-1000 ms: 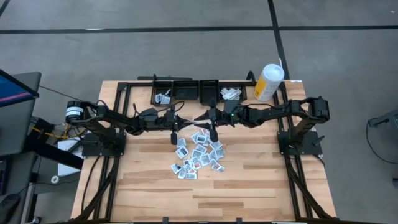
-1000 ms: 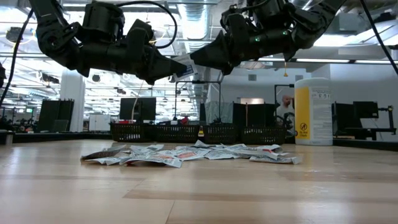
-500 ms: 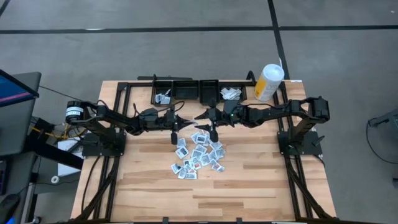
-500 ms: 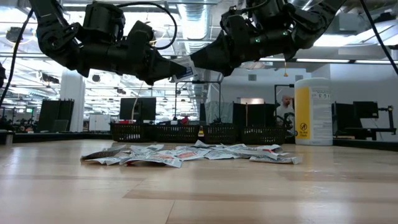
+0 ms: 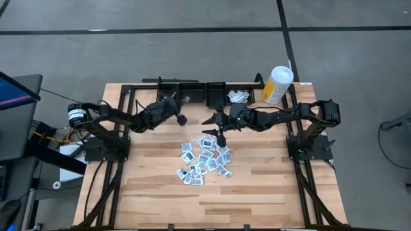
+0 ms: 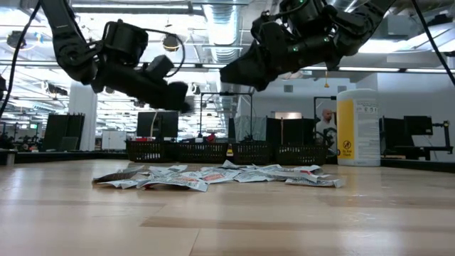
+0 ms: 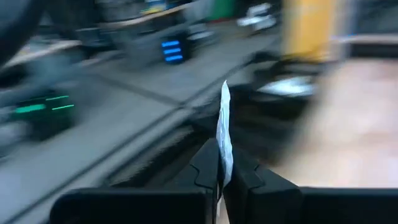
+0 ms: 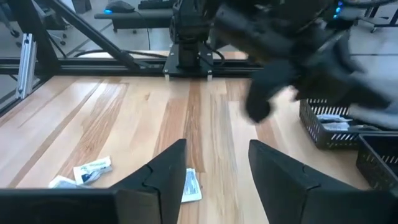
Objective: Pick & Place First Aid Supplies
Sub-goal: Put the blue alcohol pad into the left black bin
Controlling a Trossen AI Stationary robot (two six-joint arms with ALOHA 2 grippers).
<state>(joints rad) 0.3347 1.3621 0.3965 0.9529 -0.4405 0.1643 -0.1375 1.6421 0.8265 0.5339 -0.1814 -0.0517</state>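
We see the left gripper [image 7: 221, 177] raised near the black mesh bins [image 5: 192, 94], pinching a thin white packet [image 7: 224, 134] edge-on. The right gripper [image 8: 214, 165] hovers, fingers parted and empty, above the scattered white packets [image 5: 205, 160] on the wooden table [image 5: 270, 192].

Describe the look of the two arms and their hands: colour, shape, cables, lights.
Both arms are matte black, built of chunky jointed segments. The left hand ends in two flat, wedge-shaped black fingers; the right hand has the same angular black fingers. Black cables loop above the left arm. Small green indicator lights glow on the right arm.
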